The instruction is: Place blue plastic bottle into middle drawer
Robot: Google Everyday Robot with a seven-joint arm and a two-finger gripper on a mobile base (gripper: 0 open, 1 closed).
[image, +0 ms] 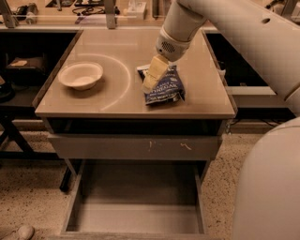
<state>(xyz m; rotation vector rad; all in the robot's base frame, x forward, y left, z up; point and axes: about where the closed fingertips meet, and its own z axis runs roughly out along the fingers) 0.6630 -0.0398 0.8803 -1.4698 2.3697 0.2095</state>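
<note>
Surface: tan table [101, 101] with a smooth top that bears a faint pale arc [125, 77]. It stands on a speckled floor [28, 201]. Dark shelving shows to either side, and a cluttered bench [93, 9] runs along the back.

Just under the top is a closed grey drawer front [131, 147] with pale scratches. Below it the open drawer [136, 206] is pulled out toward the camera: wide, shallow, grey, low side walls, flat bare floor.

White bowl [80, 75]: upright on the left half of the top, well apart from the bag.

Blue chip bag [168, 89]: lies flat on the right half of the table top, near the front edge. It is dark blue and crinkled, with white lettering that is too small to read.

Gripper [151, 83]: pale, pointing down from the white arm [225, 28], at the bag's left edge and overlapping it. I cannot tell if it is open or closed, but it does not grip the bag.

Robot body [272, 187]: fills the right foreground.
</note>
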